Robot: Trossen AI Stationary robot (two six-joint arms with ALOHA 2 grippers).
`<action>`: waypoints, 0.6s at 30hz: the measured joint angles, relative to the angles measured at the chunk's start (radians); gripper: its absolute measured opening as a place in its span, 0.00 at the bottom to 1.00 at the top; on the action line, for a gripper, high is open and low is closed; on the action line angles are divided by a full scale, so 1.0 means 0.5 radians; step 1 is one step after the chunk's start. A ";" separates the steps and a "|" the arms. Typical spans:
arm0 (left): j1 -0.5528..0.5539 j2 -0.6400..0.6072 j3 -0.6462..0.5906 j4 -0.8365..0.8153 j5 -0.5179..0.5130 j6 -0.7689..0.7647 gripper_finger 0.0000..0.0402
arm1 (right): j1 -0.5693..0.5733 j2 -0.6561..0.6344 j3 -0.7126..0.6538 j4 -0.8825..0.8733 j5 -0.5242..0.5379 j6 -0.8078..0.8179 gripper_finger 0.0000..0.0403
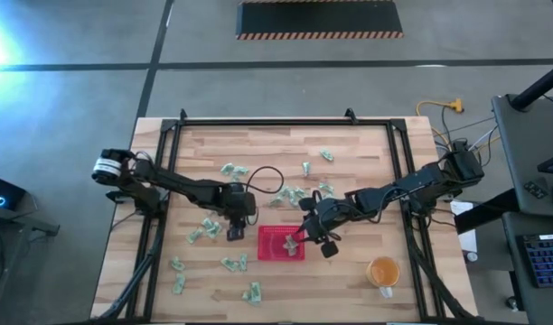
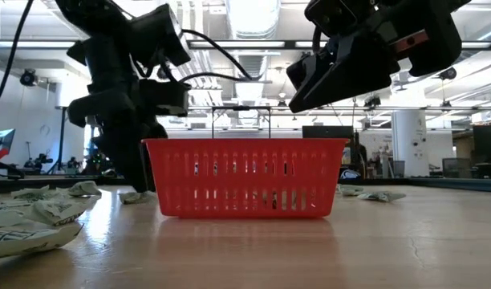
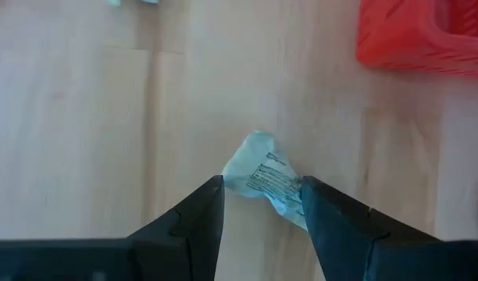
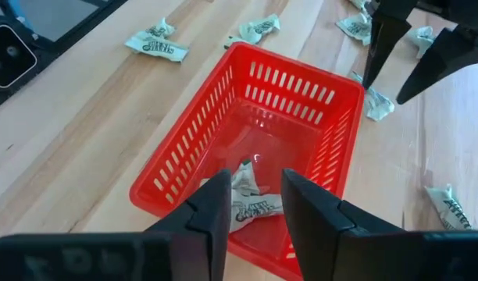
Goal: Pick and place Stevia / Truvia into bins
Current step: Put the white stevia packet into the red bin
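The red tray sits at the table's middle near side, and its slatted wall fills the low view. My right gripper hovers slightly open over the tray, above its rim. Two pale green sachets lie on the tray floor below it. My left gripper is open and down at the table just left of the tray. Its fingers stand on either side of a crumpled sachet lying on the wood. Several more sachets are scattered over the table. My left gripper comes down on the crumpled sachet from above, with one finger right against the sachet's edge. I cannot tell whether the fingers touch it. The sachet lies on the table.
A round orange cup stands near the table's near right corner. Loose sachets lie around the tray on the left and far side, and close to the low camera. A black frame rail borders the table.
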 joint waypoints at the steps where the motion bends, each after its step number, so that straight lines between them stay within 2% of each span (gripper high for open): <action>1: 0.000 0.006 -0.003 0.018 0.032 0.002 0.39 | 0.000 0.000 0.000 0.000 0.000 0.000 0.25; 6: -0.002 0.080 -0.003 0.059 0.087 0.013 0.37 | 0.000 0.000 -0.001 -0.004 0.000 0.000 0.23; 9: 0.000 0.095 0.001 0.050 0.087 0.027 0.32 | 0.000 0.000 -0.001 -0.014 0.001 0.000 0.22; 12: 0.001 0.089 0.000 0.044 0.076 0.078 0.23 | 0.000 0.000 -0.001 -0.031 0.000 0.000 0.21; 16: 0.000 0.067 0.010 0.017 0.104 0.154 0.06 | -0.001 -0.008 -0.002 -0.078 0.004 -0.002 0.20; 18: -0.002 0.049 0.018 0.005 0.104 0.182 0.02 | -0.001 -0.031 0.011 -0.193 0.093 -0.002 0.19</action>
